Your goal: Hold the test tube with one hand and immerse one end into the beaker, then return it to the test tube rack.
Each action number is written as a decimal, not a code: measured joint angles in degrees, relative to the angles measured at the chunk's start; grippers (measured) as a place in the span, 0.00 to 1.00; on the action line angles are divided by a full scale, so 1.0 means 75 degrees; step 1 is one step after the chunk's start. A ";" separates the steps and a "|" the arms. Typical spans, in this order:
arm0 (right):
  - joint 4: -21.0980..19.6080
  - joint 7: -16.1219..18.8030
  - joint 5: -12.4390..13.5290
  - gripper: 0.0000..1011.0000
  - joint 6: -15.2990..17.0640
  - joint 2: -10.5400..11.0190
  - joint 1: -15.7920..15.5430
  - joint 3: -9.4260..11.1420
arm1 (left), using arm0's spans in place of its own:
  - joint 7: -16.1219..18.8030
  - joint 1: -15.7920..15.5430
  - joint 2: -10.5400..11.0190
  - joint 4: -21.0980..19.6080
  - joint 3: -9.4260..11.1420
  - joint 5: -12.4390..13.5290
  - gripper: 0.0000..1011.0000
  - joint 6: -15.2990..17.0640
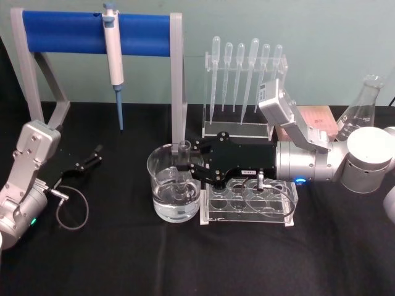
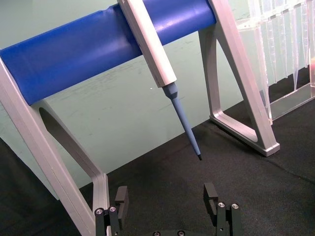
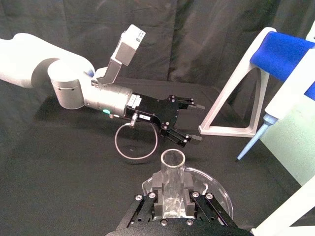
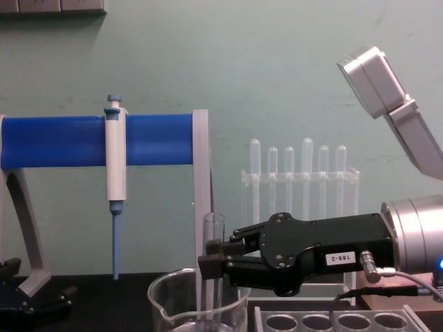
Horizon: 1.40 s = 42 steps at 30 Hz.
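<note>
Right gripper point(image 1: 185, 164) is clamping the test tube point(image 4: 214, 238) just below its mouth, while the left gripper point(image 2: 167, 196) is idling with jaws apart, well off beyond my working fingertips. I'm seeing the rack point(image 1: 247, 206) lying directly beneath the gripper's body, back toward its wrist, and the beaker point(image 1: 165, 203) sitting under the fingertips. The tube is hanging upright, its lower end dropping inside the beaker rim, though I cannot tell whether it is reaching the water. I'm judging the return as a straight lift, then a short pull wristward.
</note>
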 joint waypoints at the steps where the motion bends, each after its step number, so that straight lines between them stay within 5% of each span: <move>1: -0.0003 0.0000 -0.0001 0.24 0.0001 0.0001 0.0002 -0.0002 | 0.0000 0.0000 0.0000 0.0000 0.0000 0.0000 0.99 0.0000; 42: -0.0023 -0.0002 -0.0002 0.24 0.0011 0.0012 0.0016 -0.0016 | 0.0000 0.0000 0.0000 0.0000 0.0000 0.0000 0.99 0.0000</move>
